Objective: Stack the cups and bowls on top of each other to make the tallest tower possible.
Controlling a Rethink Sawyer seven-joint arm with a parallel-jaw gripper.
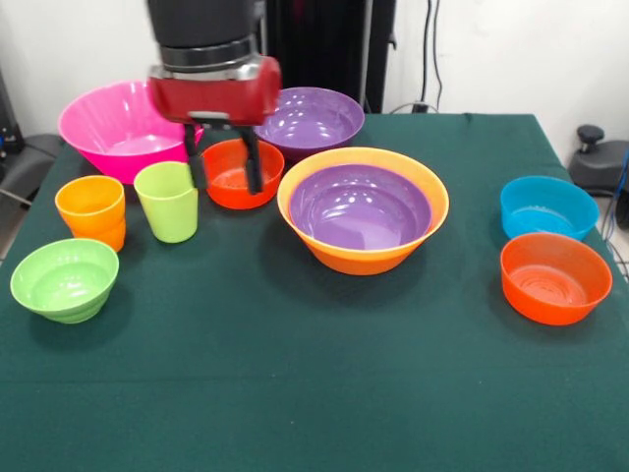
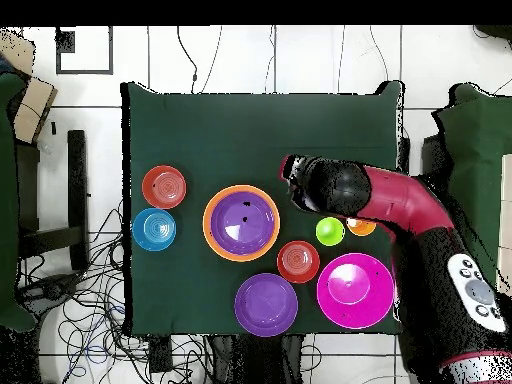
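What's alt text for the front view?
The gripper hangs open over a small red-orange bowl on a green table, near two cups. A purple bowl sits nested in the large yellow-orange bowl; other bowls stand apart.

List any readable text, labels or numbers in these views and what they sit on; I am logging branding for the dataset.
None can be read.
Bowls, cups and green cloth: no print or labels visible.
Arm: its base carries small round marks, possibly buttons, too small to read.
Gripper: red housing shows no legible marking.
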